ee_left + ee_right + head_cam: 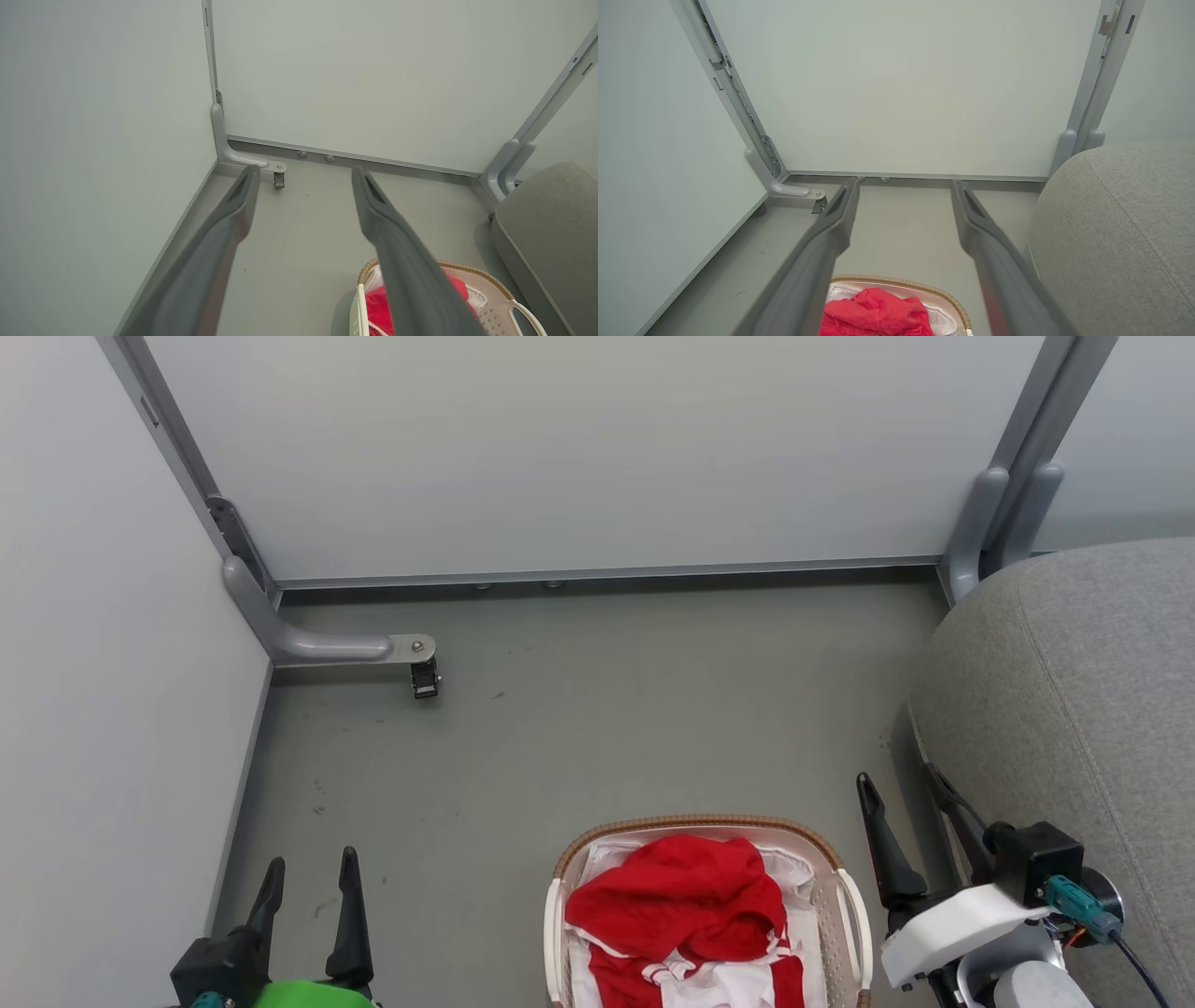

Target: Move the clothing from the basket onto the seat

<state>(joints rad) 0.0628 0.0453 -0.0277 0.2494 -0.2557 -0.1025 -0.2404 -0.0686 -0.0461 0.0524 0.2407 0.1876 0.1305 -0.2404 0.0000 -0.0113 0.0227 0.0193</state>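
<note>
Bright red sportswear clothing with white trim bands (677,896) lies bunched in an oval cream-white plastic laundry basket with perforated sides and a brown woven-look rim (700,821). The basket stands on the grey floor (607,728), at the bottom centre of the head view. A thin white liner sheet (794,868) shows around the red fabric.

The left pincer (312,859), its two long dark fingers (350,915) spread apart and grasping nothing, hovers over bare floor well to the left of the basket. The right pincer (899,777), likewise released and empty, hangs just beside the basket's right loop handle (854,919). It sits in the gap between the basket and the large grey fabric-upholstered seat with rounded edges and stitched seams (1074,691), at far right. Neither pincer touches the garments.

In the left wrist view one finger crosses in front of the red heap. In the right wrist view the clothing sits low between the two open fingers, with the seat close on the right.

Pale panel walls (560,448) close off the corner behind, where a grey metal foot (336,649) carries a small castor (425,681).
</note>
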